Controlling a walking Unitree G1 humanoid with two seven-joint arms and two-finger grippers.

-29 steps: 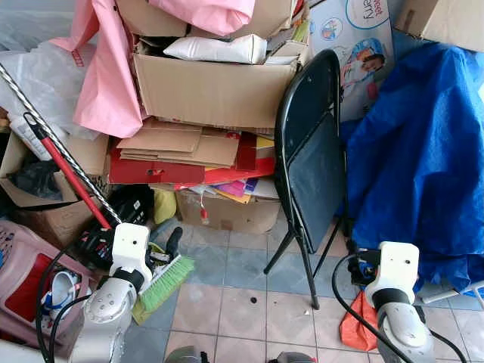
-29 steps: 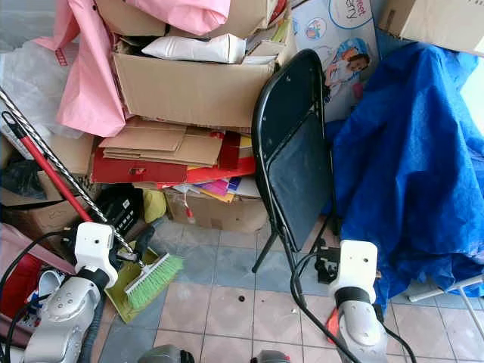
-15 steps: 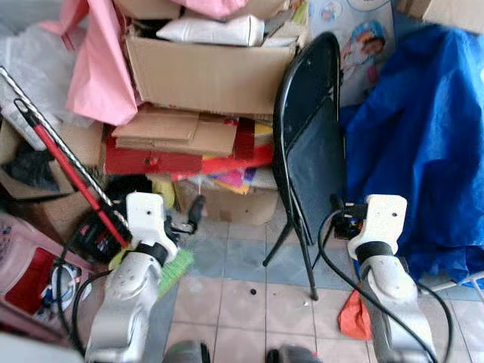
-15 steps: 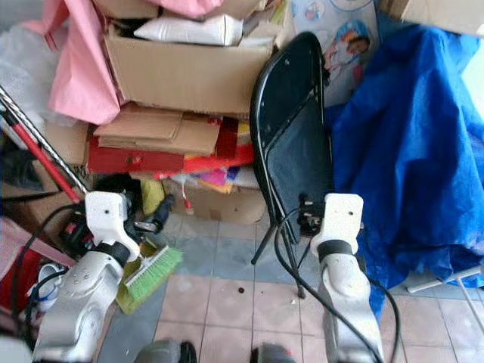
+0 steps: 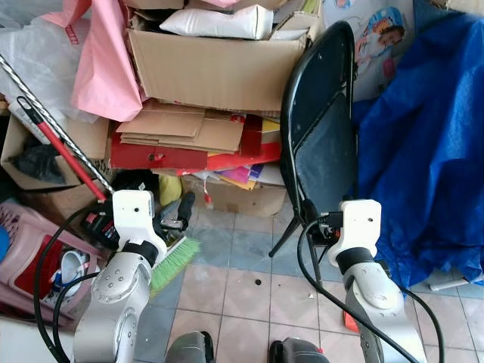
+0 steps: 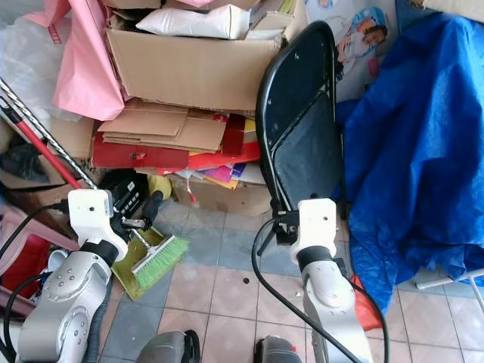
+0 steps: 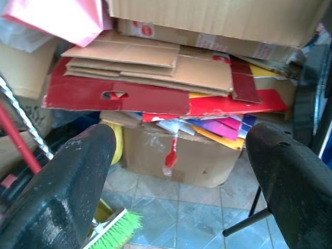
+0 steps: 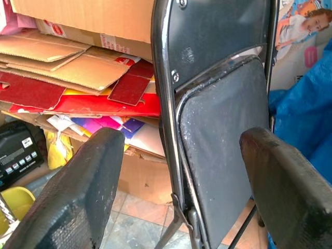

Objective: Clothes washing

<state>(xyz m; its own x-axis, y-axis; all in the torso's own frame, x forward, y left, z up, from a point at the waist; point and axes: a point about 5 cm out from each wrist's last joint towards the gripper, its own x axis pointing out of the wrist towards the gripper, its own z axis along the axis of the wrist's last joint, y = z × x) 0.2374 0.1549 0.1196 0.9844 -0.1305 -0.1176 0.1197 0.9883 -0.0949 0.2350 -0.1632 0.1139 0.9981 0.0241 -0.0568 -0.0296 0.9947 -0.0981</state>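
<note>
A pink plastic stool (image 5: pixel 21 253) stands on the floor at the far left, with items under it. An orange cloth (image 6: pixel 369 308) lies on the tiles at the right, partly behind my right arm (image 5: pixel 363 280). Pink fabric (image 5: pixel 106 68) hangs over the piled boxes. My left gripper (image 7: pixel 179 140) is open and holds nothing; it points at the cardboard stack above a green brush (image 5: pixel 174 263). My right gripper (image 8: pixel 181 140) is open too, close in front of the black folding chair (image 5: pixel 321 144).
Stacked cardboard boxes (image 5: pixel 215 72) and flat card fill the back. A red-handled dustpan (image 5: pixel 64 155) leans at the left. A blue tarp (image 5: pixel 427 144) covers something at the right. Tiled floor (image 5: pixel 242 291) lies open between my arms.
The view has shifted a little. Both arms have risen and reached forward; the right one has moved left, up close to the folding chair.
</note>
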